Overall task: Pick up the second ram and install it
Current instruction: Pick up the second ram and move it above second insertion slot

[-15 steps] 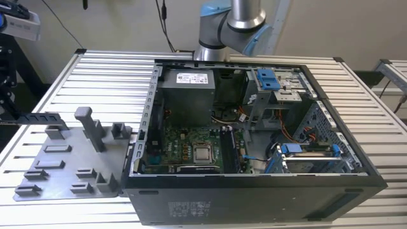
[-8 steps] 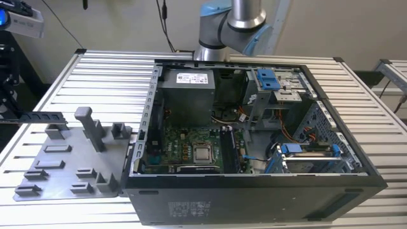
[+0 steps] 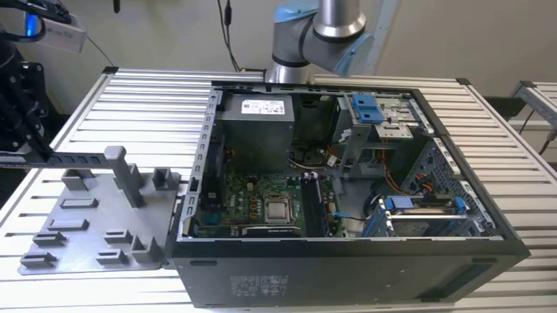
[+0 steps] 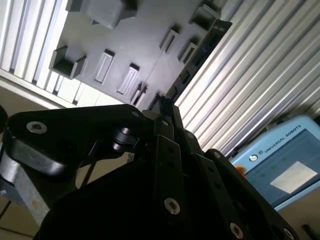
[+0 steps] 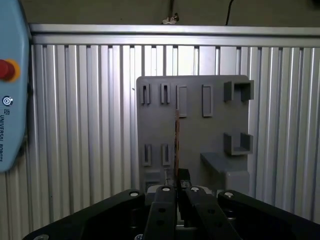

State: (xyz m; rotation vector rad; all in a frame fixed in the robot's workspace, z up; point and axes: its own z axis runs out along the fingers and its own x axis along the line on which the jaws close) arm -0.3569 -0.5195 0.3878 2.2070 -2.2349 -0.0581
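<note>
Ribbed aluminium table (image 3: 139, 98) before a pale wall (image 3: 174, 32). The pincer (image 5: 177, 189) is clenched on the second ram (image 5: 176, 140), a dark strip seen edge-on and held over the grey tray (image 5: 195, 135) of posts and slots. Beyond the tray from the pincer stands an open computer case (image 3: 348, 267), its power supply bearing a white label (image 3: 263, 106). A blue teach pendant (image 5: 12, 90) is near the pincer.

An open computer case (image 3: 348, 274) lies on a slatted metal table (image 3: 148, 98), showing a green motherboard (image 3: 252, 195) and grey power supply (image 3: 257, 127). A grey tray (image 3: 100, 215) with upright posts sits just beside it, at the exterior view's left.
</note>
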